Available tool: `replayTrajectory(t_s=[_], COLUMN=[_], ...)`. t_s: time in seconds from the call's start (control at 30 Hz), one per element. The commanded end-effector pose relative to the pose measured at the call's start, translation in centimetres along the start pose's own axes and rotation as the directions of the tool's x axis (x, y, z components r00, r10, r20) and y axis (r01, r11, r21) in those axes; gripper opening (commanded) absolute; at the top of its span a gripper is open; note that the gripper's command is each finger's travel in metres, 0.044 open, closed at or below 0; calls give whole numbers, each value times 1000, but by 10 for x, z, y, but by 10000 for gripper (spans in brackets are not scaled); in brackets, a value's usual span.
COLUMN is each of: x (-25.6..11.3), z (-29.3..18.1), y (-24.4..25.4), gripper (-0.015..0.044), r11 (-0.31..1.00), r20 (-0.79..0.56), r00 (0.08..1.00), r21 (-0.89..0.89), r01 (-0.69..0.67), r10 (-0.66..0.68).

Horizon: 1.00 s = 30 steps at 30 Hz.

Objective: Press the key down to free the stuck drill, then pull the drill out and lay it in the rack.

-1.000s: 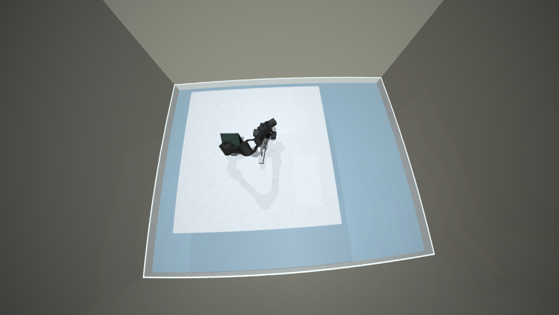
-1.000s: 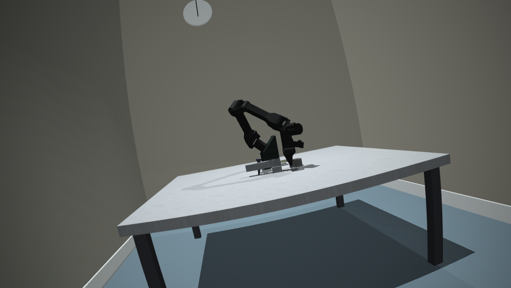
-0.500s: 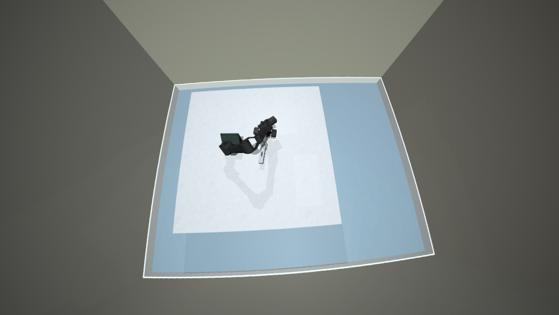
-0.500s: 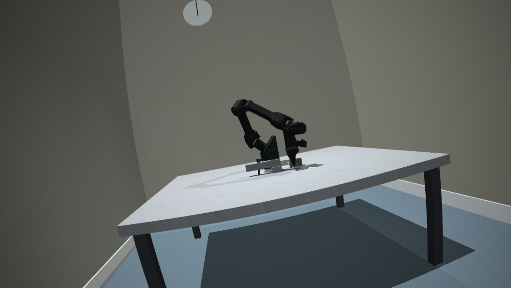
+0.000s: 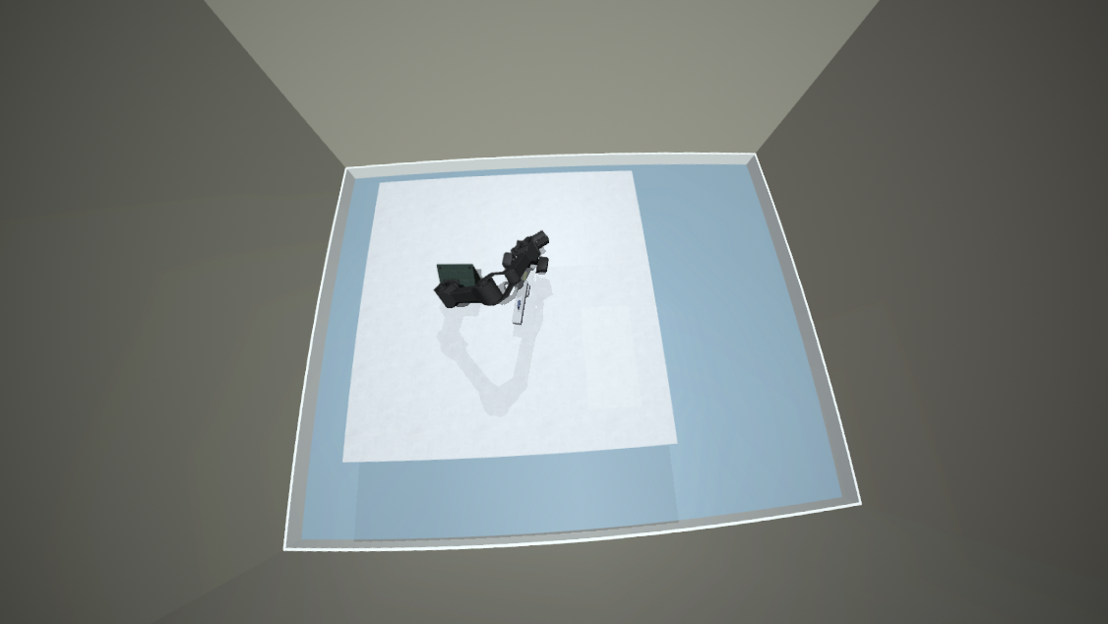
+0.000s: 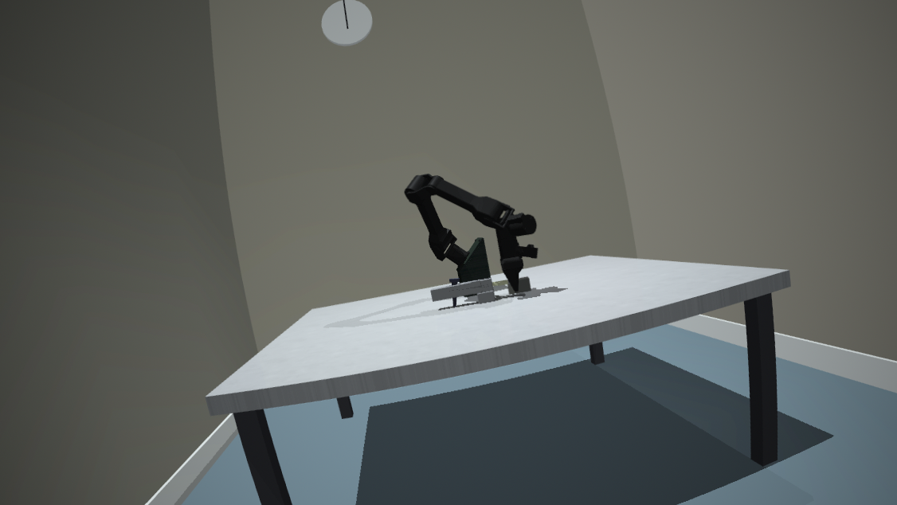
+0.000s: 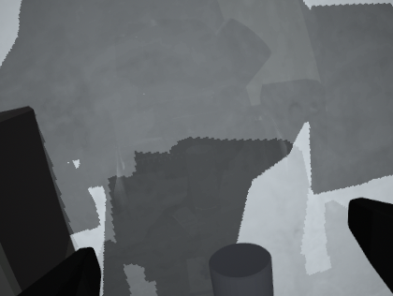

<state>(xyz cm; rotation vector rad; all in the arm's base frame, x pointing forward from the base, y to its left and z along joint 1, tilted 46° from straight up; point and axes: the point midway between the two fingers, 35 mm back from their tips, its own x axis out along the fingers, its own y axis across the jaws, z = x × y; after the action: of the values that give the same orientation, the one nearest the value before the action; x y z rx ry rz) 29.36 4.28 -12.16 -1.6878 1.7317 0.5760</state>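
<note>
My gripper [image 6: 515, 289] [image 7: 226, 238] is open, its tips low over the table, one on each side of a dark grey cylinder [image 7: 240, 269], which looks like the drill's end. The rest of the drill is below the wrist view's edge. A small yellowish part [image 6: 499, 283] shows beside the fingers in the exterior view. A long pale grey bar [image 5: 520, 313] [image 6: 444, 292] runs from near the gripper. A small dark purplish piece [image 5: 519, 304] [image 6: 454, 281] is at the bar, perhaps the key. I cannot tell how far it is pressed. I cannot make out the rack for certain.
A grey block [image 6: 526, 283] stands close behind the fingers; a dark block [image 7: 30, 201] is close by the left finger in the wrist view. The dark green wedge [image 5: 457, 274] [image 6: 479, 263] stands by the arm's base. The white table [image 5: 434, 410] [image 6: 389, 351] carries shadows.
</note>
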Motion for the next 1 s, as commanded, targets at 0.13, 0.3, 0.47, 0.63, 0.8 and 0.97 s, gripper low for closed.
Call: replayTrajectory(t_s=[0.13, 0.3, 0.47, 0.63, 0.8, 0.97], x=[2, 2, 2, 3, 4, 4], z=[-4, -6, -8, -9, -11, -12], y=[0, 0, 0, 0, 0, 0], gripper=[440, 440, 440, 440, 440, 440], r11=[1000, 1000, 1000, 1000, 1000, 1000], r20=[-2, -2, -3, -3, -3, -3], r00=[1000, 1000, 1000, 1000, 1000, 1000], r21=[-3, -3, -3, -3, -3, -3], r01=[-2, -2, -2, -2, -2, -2], r10=[2, 2, 2, 2, 2, 2])
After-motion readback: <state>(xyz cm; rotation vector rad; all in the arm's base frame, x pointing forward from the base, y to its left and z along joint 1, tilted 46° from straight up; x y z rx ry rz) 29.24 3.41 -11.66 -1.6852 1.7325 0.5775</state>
